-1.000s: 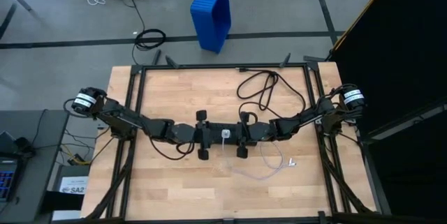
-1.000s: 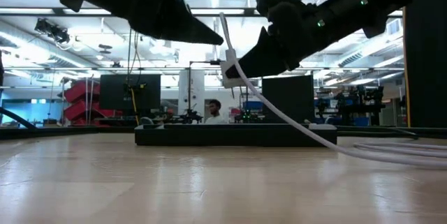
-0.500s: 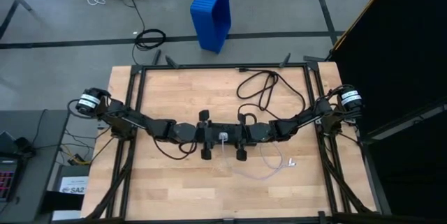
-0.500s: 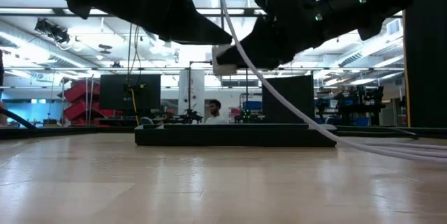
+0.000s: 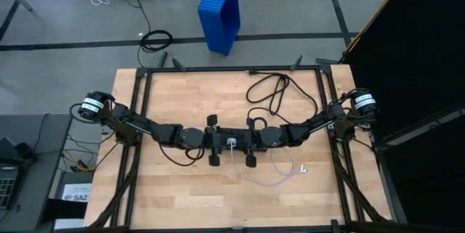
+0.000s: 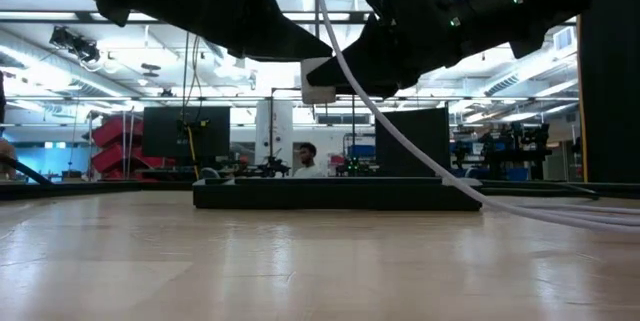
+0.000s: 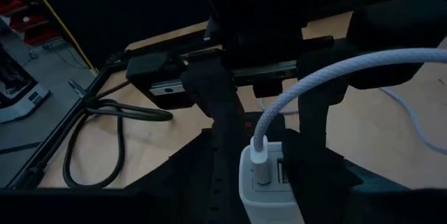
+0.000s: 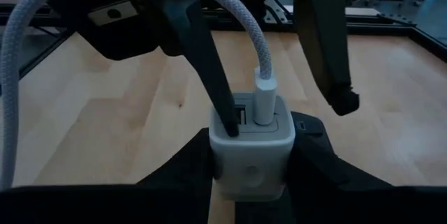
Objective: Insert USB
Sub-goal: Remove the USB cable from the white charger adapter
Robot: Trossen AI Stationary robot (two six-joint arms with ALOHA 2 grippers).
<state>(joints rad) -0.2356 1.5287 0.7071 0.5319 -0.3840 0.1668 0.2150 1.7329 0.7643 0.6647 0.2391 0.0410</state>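
Table (image 5: 167,197): wooden; both arms met over its middle, raised above the surface; little clearance between them, so a nudge risked a collision
Power strip (image 6: 335,193): lay long and black beneath the hands
Black cord (image 5: 272,91): looped behind, well clear
Right hand (image 8: 251,175): clamped on the white charger block (image 8: 251,144); a loose grip could tilt it
Left hand (image 7: 269,165): still open around the same block, I judged
USB (image 8: 265,98): plug seated in a port; its trailing cable might tug it out

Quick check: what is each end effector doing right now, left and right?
Left end effector: still open around the white charger block.
Right end effector: closed on the white charger block, USB cable plugged into it.
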